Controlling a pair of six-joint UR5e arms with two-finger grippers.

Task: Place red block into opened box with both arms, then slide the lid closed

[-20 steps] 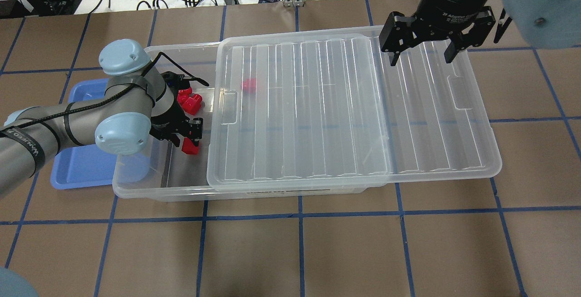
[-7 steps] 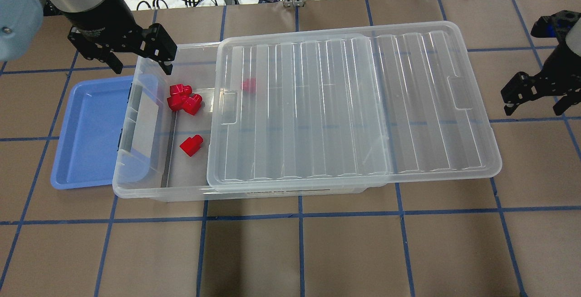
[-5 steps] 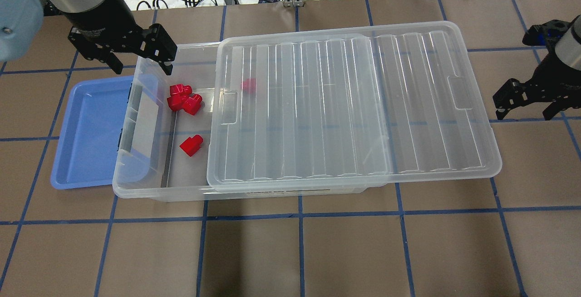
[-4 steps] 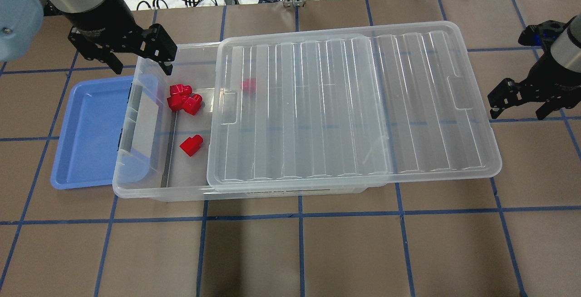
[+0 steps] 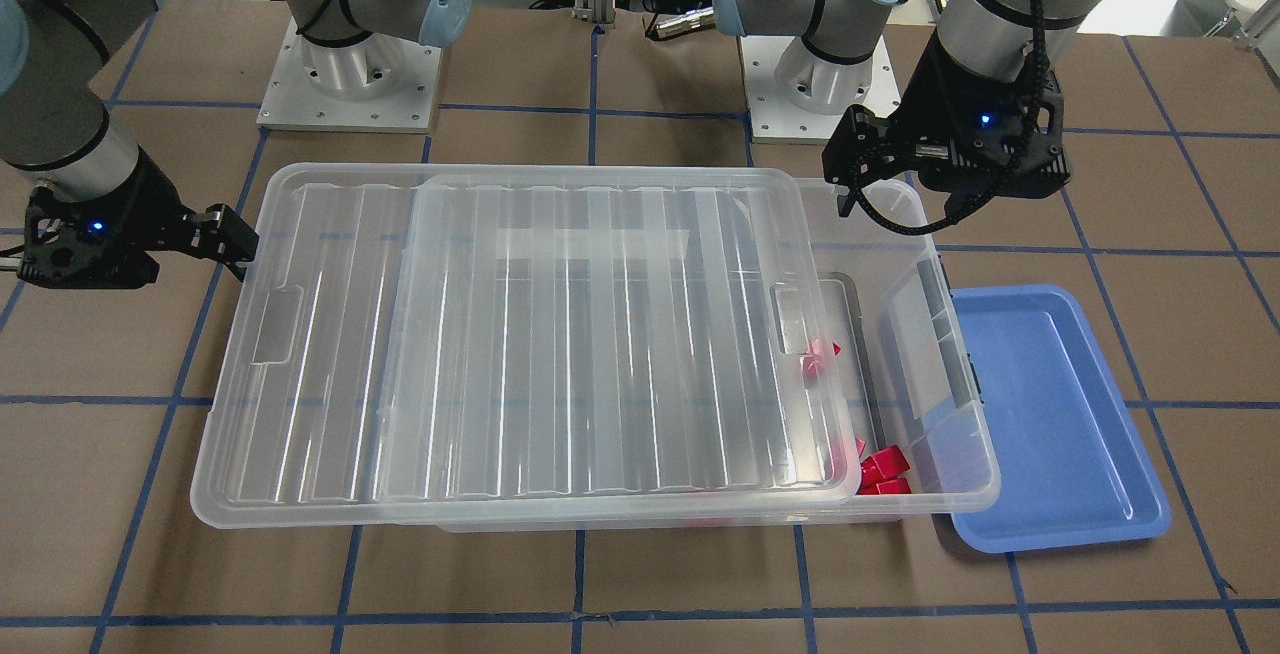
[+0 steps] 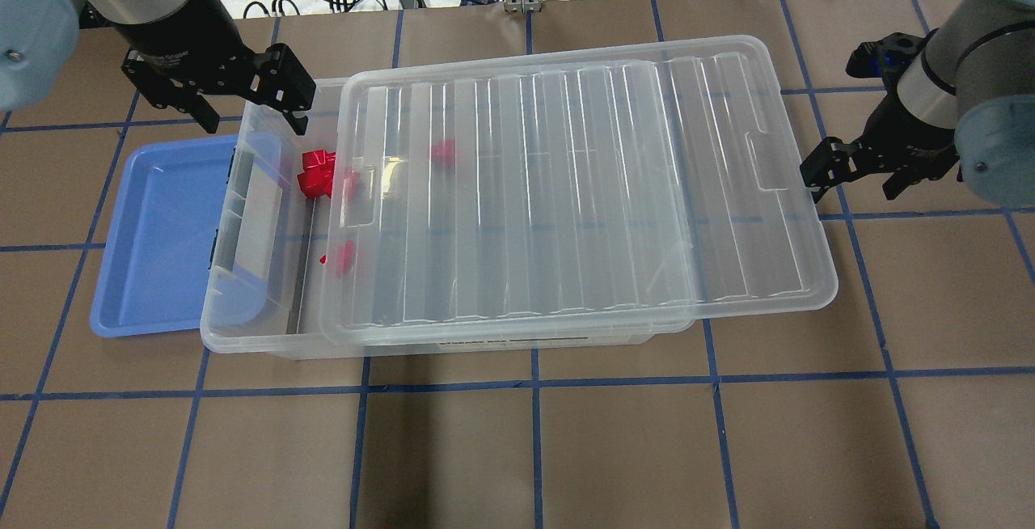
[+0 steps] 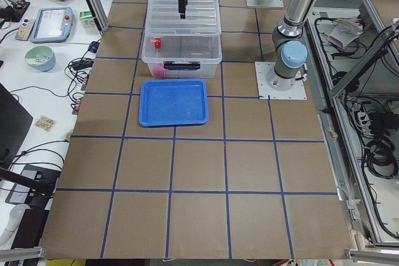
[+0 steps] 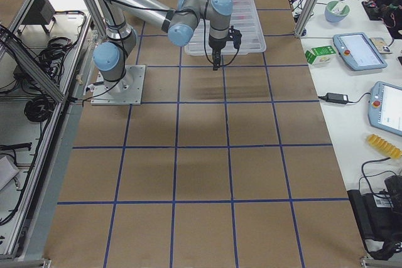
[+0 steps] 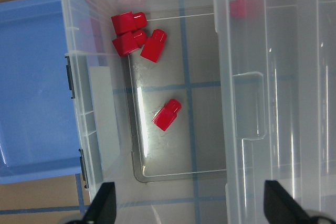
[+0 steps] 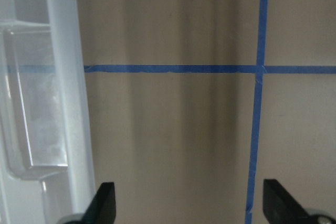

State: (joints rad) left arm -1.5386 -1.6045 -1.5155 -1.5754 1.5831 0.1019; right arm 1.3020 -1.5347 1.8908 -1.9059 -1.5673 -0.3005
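Overhead exterior shows the lid (image 6: 566, 189) lying on top of the box (image 6: 267, 343), slightly skewed and offset toward the robot's right, so its right end overhangs the table and the box's left end is uncovered. The right gripper (image 6: 855, 185) sits low at that overhanging end, its jaws spread wide and holding nothing. One finger (image 10: 105, 198) is right against the lid's rim by the handle recess, though actual contact cannot be confirmed. The left gripper (image 6: 249, 112) hovers above the box's far left corner, its jaws also apart and empty. In the left wrist view the red block (image 9: 167, 114) lies alone on the box floor in the uncovered part, close to the lid's left edge. Three other red blocks (image 9: 134, 35) cluster near the far left corner, and a fifth red block (image 9: 239, 8) shows dimly through the lid. A blue tray (image 6: 162, 238) lies at the box's left end, which partly overlaps it.
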